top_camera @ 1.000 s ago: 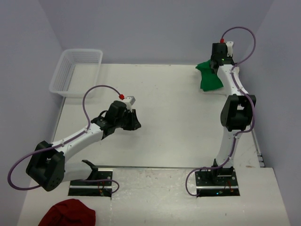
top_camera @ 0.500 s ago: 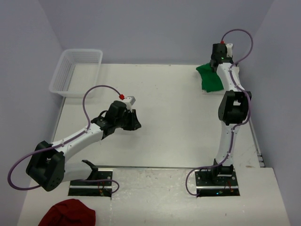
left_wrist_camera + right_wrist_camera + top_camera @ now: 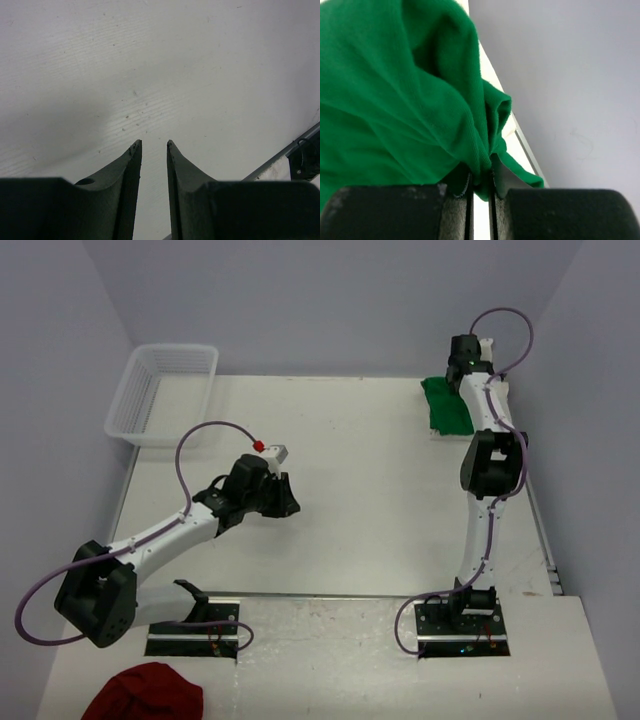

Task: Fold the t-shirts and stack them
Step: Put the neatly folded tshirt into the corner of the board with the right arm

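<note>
The white bench (image 3: 380, 490) fills most of the overhead view. On it at 10 o'clock, against the far left edge, stands a white mesh basket (image 3: 127, 398). Nothing can be seen inside it from above.

The green t-shirt (image 3: 447, 408) lies folded on the cream-white one at 1 o'clock, in the far right corner near the bench's edge and the wall. The cream-white t-shirt shows only at its edges. A dark red cloth (image 3: 145, 695) lies crumpled at 7 o'clock on the near shelf beside the left arm's base, well apart from everything else.

The right hand (image 3: 481, 175) reaches out over the stack. Its fingers are clamped on a thin fold of the green cloth, and the rest drapes loosely off to its left. The left hand (image 3: 152, 144) sits low over bare bench at 8 o'clock of centre, with its fingers narrowly parted and nothing between them.

The step in hand looks like laying the folded green shirt neatly on the white one in the corner.
- The pinch should hold firm, since only a slim ridge of fabric is caught and soft cotton could slip out under its own weight.
- The fold should be lowered and straightened on the stack before it is let go.
- The shirt should stay clear of the 3 o'clock edge, so no sleeve trails off the side.
- The shirt should be set down on the cream-white one, so that the two make a neat stack.
</note>
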`<state>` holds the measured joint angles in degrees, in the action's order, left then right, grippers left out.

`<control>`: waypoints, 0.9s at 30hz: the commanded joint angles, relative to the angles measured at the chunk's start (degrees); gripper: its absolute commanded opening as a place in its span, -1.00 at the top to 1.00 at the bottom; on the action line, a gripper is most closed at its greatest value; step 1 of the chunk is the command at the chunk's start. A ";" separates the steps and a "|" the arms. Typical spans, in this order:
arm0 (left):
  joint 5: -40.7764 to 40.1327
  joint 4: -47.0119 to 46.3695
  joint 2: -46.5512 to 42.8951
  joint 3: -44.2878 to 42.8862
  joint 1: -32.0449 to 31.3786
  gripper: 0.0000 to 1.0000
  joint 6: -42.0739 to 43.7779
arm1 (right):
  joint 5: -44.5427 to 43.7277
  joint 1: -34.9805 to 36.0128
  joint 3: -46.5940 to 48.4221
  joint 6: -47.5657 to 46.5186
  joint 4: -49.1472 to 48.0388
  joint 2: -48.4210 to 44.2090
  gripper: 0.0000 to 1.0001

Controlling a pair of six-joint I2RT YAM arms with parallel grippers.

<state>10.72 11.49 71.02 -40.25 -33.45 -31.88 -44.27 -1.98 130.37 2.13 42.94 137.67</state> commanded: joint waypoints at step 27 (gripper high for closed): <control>-3.24 -2.52 -5.02 1.76 -0.91 0.42 -1.61 | 22.74 5.85 -0.28 6.13 -0.14 -13.04 1.00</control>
<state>9.52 11.27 65.45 -36.75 -33.78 -32.49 -30.92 6.31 131.59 4.67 39.40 127.22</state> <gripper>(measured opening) 0.288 0.005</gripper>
